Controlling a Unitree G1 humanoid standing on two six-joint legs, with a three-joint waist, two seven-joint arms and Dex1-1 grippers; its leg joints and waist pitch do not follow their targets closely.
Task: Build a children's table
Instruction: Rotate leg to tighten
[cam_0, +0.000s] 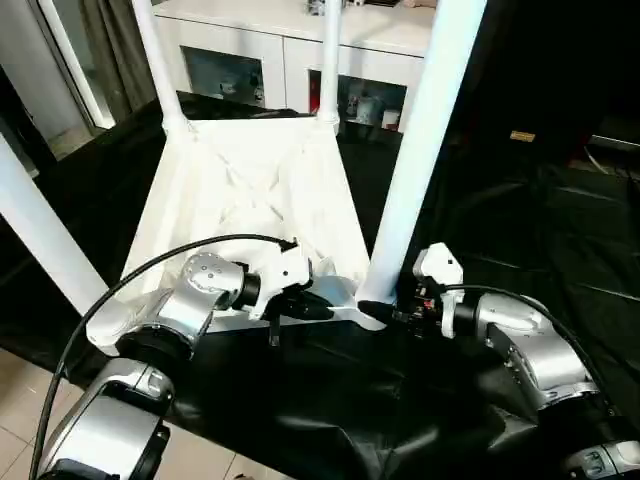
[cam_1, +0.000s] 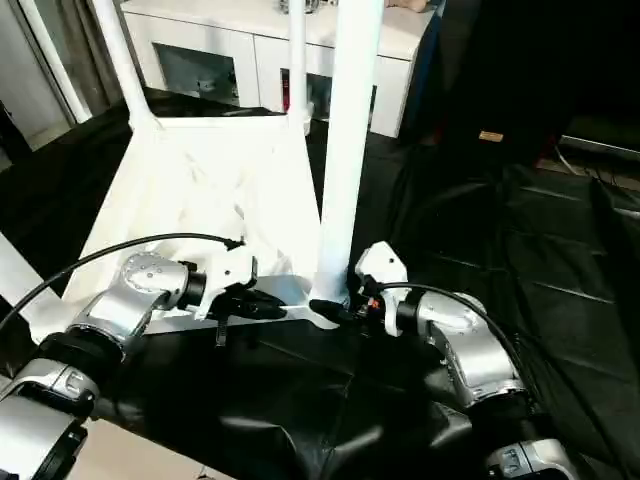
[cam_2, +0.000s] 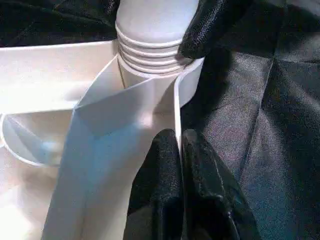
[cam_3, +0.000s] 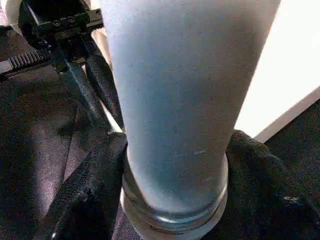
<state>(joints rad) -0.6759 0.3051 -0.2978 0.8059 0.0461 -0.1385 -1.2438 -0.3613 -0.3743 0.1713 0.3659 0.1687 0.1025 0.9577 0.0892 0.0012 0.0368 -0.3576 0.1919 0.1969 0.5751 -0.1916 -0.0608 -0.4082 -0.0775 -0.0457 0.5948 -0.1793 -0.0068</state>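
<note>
- Your tabletop (cam_0: 250, 200) lies upside down on the black cloth (cam_0: 520, 250), ribbed underside up, so the corner sockets face you and the legs can go in from above.
- Your left gripper (cam_2: 177, 150) is pinched closed on the thin side wall at the tabletop's near edge, just beside the near right corner; judging by the grip, it steadies the tabletop against twisting.
- Your right gripper (cam_3: 172, 165) has its two fingers on either side of the base of the near right leg (cam_0: 420, 140), touching it just above the threaded end (cam_2: 150, 50), which sits at the corner socket (cam_2: 187, 82). Threads still show above the rim, so the leg looks not fully seated.
- Two far legs (cam_0: 160, 60) stand upright at the far corners; another leg (cam_0: 40, 240) rises at the near left corner.
- Beyond the tabletop's far edge stands a white glass-doored cabinet (cam_0: 250, 60), well apart from your work.
</note>
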